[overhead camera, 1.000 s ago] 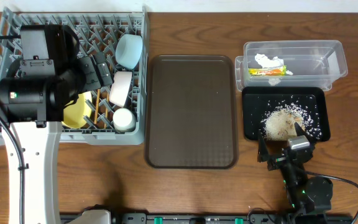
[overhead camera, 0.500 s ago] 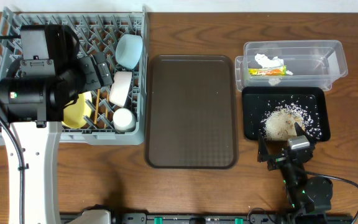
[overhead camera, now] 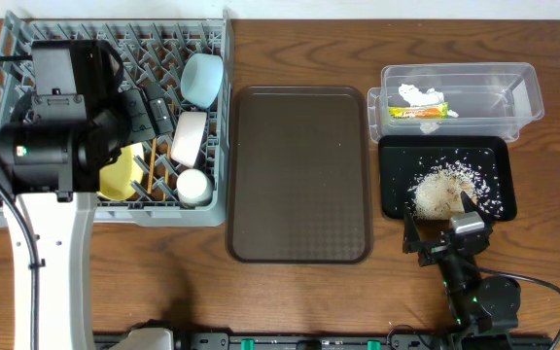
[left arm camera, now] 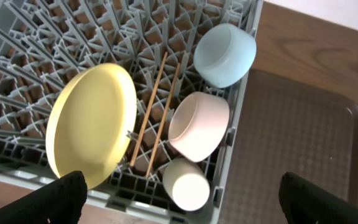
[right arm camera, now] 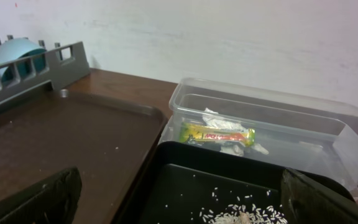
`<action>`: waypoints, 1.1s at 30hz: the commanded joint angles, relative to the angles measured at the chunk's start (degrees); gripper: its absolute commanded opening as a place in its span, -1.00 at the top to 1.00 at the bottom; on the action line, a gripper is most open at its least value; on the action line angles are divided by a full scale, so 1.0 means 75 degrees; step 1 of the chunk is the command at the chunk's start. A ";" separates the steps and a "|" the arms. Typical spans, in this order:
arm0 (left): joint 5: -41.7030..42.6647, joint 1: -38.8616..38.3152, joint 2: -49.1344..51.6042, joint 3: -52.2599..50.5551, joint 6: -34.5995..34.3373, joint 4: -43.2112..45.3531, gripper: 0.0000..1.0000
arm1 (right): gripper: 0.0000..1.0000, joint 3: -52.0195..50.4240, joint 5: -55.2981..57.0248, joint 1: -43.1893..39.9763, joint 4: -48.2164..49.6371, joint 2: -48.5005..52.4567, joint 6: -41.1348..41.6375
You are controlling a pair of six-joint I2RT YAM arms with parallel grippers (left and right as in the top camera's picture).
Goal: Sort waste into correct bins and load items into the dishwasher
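Grey dish rack [overhead camera: 163, 216] at the left end of the bench, at nine o'clock from the brown serving tray [overhead camera: 299, 175]. The left gripper [left arm camera: 188, 198] hangs above the rack, its jaws spread wide with nothing between them.

From its camera:
- **Yellow plate [left arm camera: 92, 124]:** leans on edge at ten o'clock. It is probably stiff, smooth and slippery, so best pinched at the rim.
- **Wooden chopsticks [left arm camera: 157, 109]:** lie side by side at eleven. They are light and thin and likely to roll.
- **Small white cup [left arm camera: 186, 185]:** sits directly below the gripper.
- **White bowl [left arm camera: 199, 124]:** sits at twelve.
- **Light blue bowl [left arm camera: 225, 55]:** lies beyond the white bowl, near one. Both bowls are on their sides, rims offering the hold.

At three o'clock from the serving tray, a clear tub [overhead camera: 523, 97] holds a crumpled tissue [overhead camera: 416, 94] and a snack wrapper [overhead camera: 421, 112]. Both look soft and almost weightless.

Just below the tub, a black tray [overhead camera: 392, 175] carries loose rice scraps [overhead camera: 450, 185], too fine to pinch.

The right gripper [right arm camera: 182, 202] is also wide and empty. It waits at the tray's six o'clock edge, with the rice just ahead at twelve.
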 commanded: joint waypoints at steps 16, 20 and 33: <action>-0.0093 0.0006 -0.5388 -0.6639 0.0766 0.5126 -0.98 | -0.98 -0.0006 -0.0029 -0.0070 -0.0029 -0.0052 -0.0099; -0.0093 0.0006 -0.6566 -0.8105 0.0828 0.6158 -0.98 | -0.98 -0.0006 -0.0026 -0.0070 -0.0029 -0.0052 -0.0099; 0.0114 -0.0152 -0.9413 -1.1759 0.1524 0.9308 -0.98 | -0.99 -0.0006 -0.0029 -0.0070 -0.0032 -0.0052 -0.0099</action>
